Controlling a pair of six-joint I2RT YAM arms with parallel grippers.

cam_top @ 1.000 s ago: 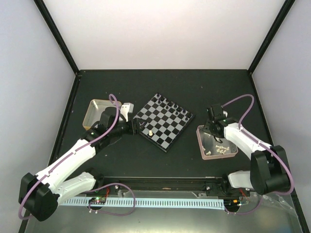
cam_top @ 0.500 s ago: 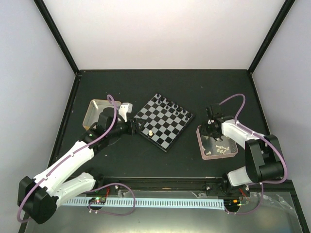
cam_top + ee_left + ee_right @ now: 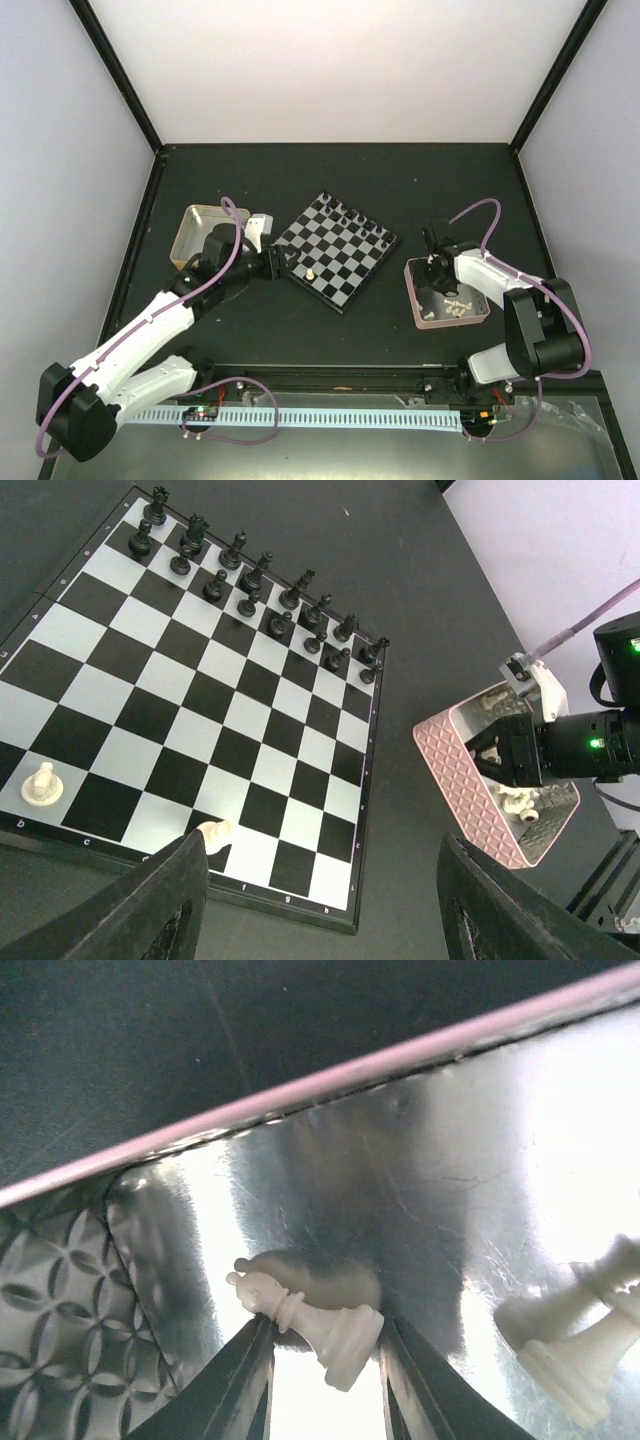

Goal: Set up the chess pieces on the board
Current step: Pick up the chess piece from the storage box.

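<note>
inside the pink tray (image 3: pixel 300 1085) the right gripper (image 3: pixel 325 1335) straddles a white piece (image 3: pixel 312 1322), grip unclear; left gripper (image 3: pixel 322 845) spread.

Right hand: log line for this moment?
right hand: straddles lying white piece in pink tray, grip unclear | left hand: open at chessboard edge

Black table (image 3: pixel 350 175) carries board (image 3: pixel 336 250) at centre, metal tin (image 3: pixel 192 232) left, pink tray (image 3: pixel 413 295) right.

To my right a pink tray (image 3: pixel 455 324) sits on the dark bench (image 3: pixel 330 170). Far to my left is a yellow-rimmed metal tin (image 3: pixel 190 232).
</note>
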